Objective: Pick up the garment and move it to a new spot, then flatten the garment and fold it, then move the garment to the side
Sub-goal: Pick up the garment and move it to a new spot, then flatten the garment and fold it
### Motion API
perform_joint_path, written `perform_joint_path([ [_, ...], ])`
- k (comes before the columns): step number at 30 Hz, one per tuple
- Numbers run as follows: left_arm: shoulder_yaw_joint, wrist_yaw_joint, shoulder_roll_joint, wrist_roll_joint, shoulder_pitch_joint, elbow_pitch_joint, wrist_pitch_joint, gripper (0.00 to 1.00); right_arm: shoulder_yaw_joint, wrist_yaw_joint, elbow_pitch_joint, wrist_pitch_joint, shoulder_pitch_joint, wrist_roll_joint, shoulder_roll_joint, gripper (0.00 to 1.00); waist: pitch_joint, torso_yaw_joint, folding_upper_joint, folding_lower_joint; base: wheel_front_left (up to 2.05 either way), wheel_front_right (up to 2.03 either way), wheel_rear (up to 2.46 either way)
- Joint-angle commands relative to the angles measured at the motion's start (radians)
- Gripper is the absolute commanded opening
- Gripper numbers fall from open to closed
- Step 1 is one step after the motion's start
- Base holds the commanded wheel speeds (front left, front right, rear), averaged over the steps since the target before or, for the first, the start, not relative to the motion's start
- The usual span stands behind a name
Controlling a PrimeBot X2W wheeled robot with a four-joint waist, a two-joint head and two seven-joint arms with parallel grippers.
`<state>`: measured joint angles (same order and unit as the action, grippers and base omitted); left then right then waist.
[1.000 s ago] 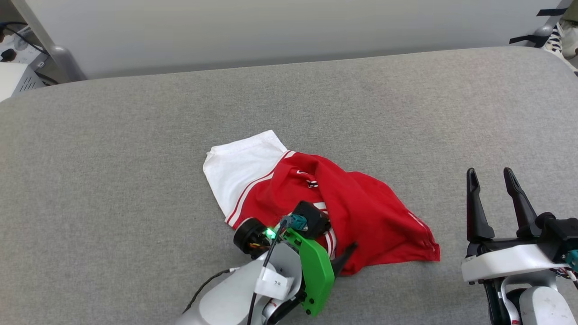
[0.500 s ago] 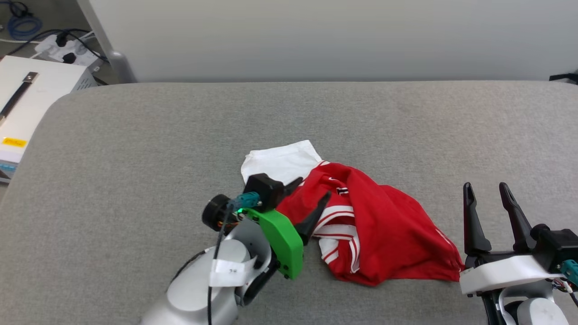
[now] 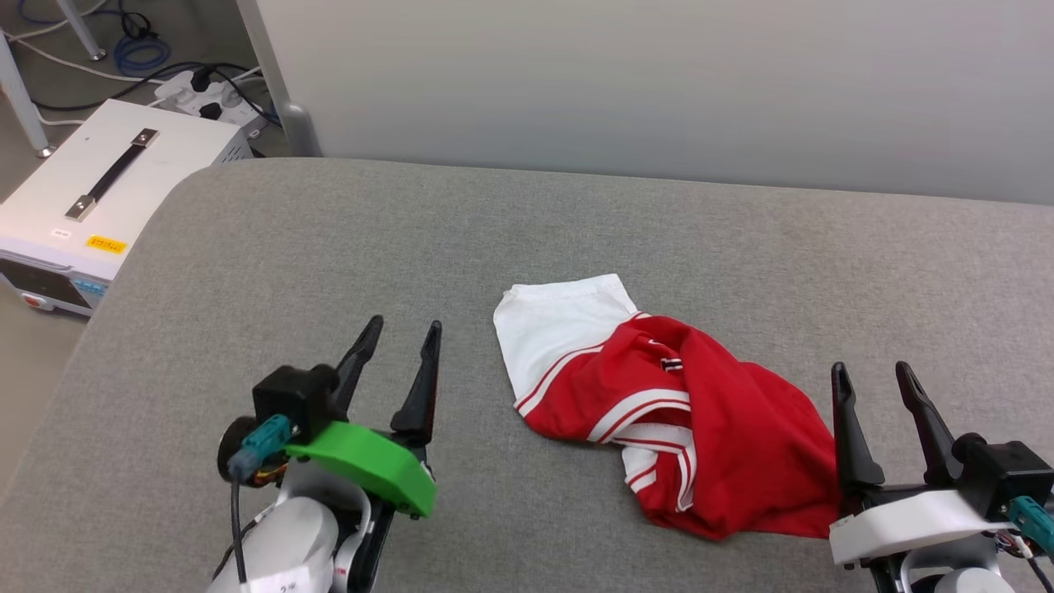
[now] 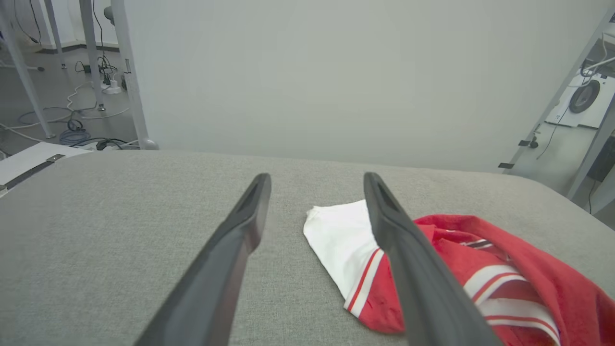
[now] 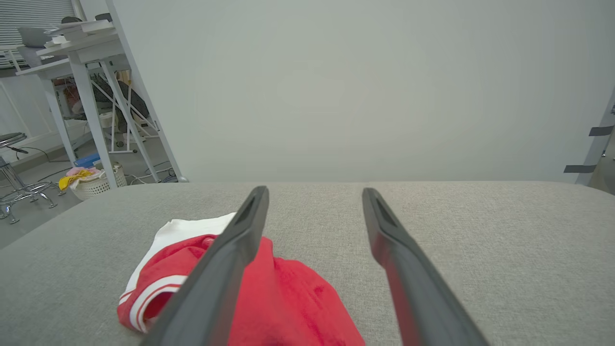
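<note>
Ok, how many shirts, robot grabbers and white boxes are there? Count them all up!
Shirts: 1, the garment, crumpled on the grey table.
Robot grabbers: 2, the left gripper and the right gripper, both open.
White boxes: 1, the white box beside the table.
Total: 4

A robotics lab or test room: a grey fabric-covered worktable (image 3: 329, 247) stands in front of a plain white partition (image 3: 659, 82). On the bare floor beside it sit a white equipment box (image 3: 177, 152) with a carry handle, a power strip (image 3: 206, 86), loose cables (image 3: 136, 53) and white metal-framed desks (image 5: 81, 50).
</note>
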<state>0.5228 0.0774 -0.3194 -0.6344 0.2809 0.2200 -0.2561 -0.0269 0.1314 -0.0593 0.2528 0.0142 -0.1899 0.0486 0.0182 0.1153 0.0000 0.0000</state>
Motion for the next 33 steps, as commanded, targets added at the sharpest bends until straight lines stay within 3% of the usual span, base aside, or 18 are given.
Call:
perform_joint_path([
  [1, -0.032, 0.004, 0.011, 0.042, -0.047, -0.033, -0.005, 1.0, 0.001, -0.001, -0.001, 0.009, 0.014, -0.007, 0.002, 1.0, 0.001, 0.002, 0.0, 0.0, 0.0, 0.0, 0.0],
  [8, -0.159, -0.051, 0.067, 0.201, -0.176, -0.121, -0.005, 1.0, 0.009, -0.001, -0.009, 0.009, 0.018, -0.007, 0.002, 1.0, 0.003, 0.003, 0.0, 0.0, 0.0, 0.0, 0.0],
  [20, -0.28, -0.149, 0.163, 0.307, -0.219, -0.106, -0.006, 1.0, 0.032, -0.001, -0.04, -0.01, 0.026, 0.047, 0.007, 1.0, -0.006, -0.005, 0.0, 0.0, 0.0, 0.0, 0.0],
  [25, -0.298, -0.174, 0.192, 0.332, -0.224, -0.088, -0.006, 1.0, 0.037, -0.001, -0.055, -0.215, 0.045, 0.034, 0.039, 1.0, 0.004, 0.002, 0.0, 0.0, 0.0, 0.0, 0.0],
  [33, -0.312, -0.196, 0.216, 0.358, -0.217, -0.068, -0.006, 1.0, -0.084, -0.001, -0.003, -0.569, 0.072, 0.022, 0.033, 1.0, 0.04, 0.026, 0.0, 0.0, 0.0, 0.0, 0.0],
])
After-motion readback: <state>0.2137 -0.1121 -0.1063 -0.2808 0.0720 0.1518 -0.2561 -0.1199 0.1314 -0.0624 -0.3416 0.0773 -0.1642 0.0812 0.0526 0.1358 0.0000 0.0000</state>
